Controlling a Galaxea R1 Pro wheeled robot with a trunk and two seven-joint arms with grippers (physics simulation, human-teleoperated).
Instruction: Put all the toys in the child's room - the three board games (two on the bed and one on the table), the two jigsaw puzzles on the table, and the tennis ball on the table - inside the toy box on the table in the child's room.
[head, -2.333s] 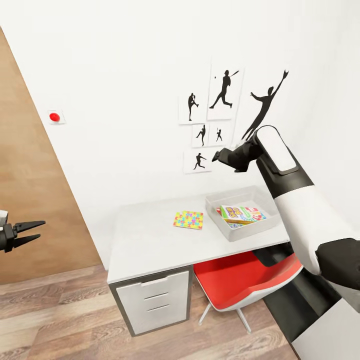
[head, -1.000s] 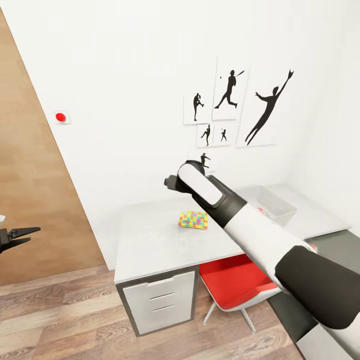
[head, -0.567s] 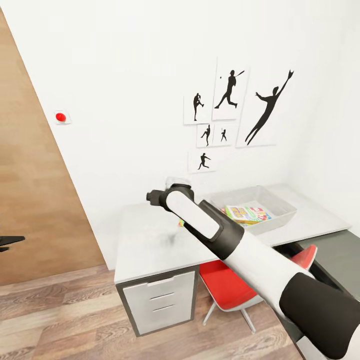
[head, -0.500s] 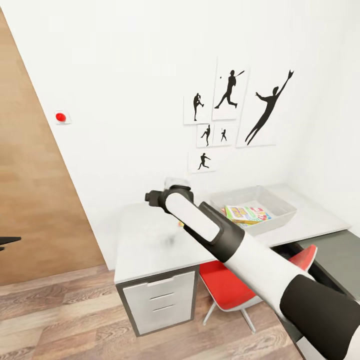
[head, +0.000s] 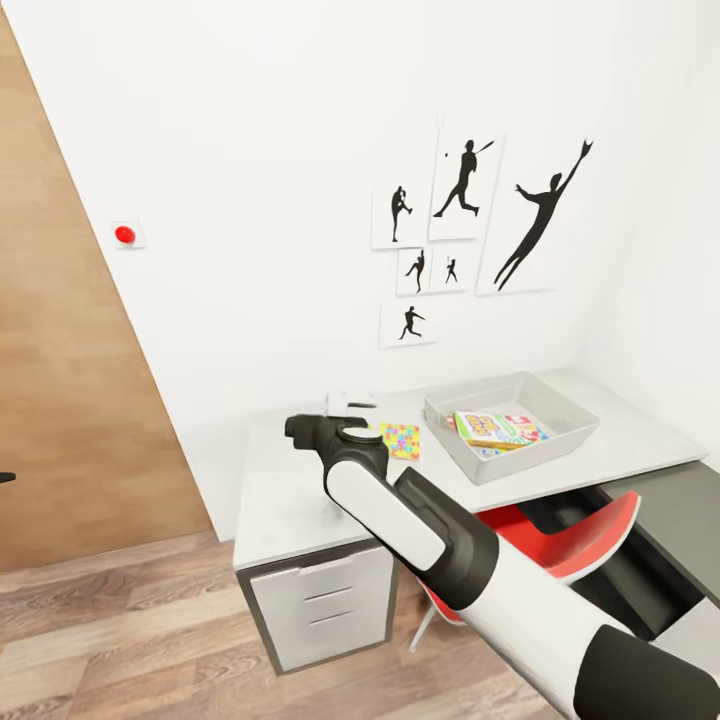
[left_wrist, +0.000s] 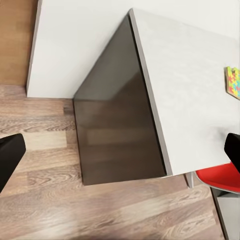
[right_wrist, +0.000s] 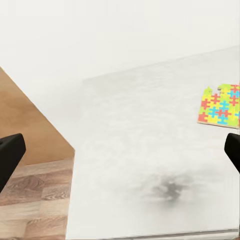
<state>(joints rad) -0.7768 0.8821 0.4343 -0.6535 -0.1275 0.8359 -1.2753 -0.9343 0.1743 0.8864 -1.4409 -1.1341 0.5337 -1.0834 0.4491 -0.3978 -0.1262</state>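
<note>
One jigsaw puzzle (head: 400, 440) lies flat on the pale table (head: 290, 500), a little left of the grey toy box (head: 575, 428). A Skip-Bo board game (head: 492, 428) rests in the box on top of other colourful boxes. My right gripper (head: 305, 432) hovers over the table top left of the puzzle. The right wrist view shows it open (right_wrist: 120, 152), with the puzzle (right_wrist: 220, 105) off to one side of its fingers. Away from the table's end, above the floor, my left gripper (left_wrist: 120, 155) is open and empty. The tennis ball and the bed are out of view.
A red chair (head: 590, 535) is tucked under the table by the white drawers (head: 320, 605). A lower dark grey section (head: 690, 510) joins at the right. Wood-plank floor (head: 120, 640) lies left of the table, and a wooden panel (head: 70, 400) stands beyond it.
My right arm has swung down and left across the table, uncovering the jigsaw puzzle. The left gripper has slipped to the head view's left edge. The camera shifted slightly.
</note>
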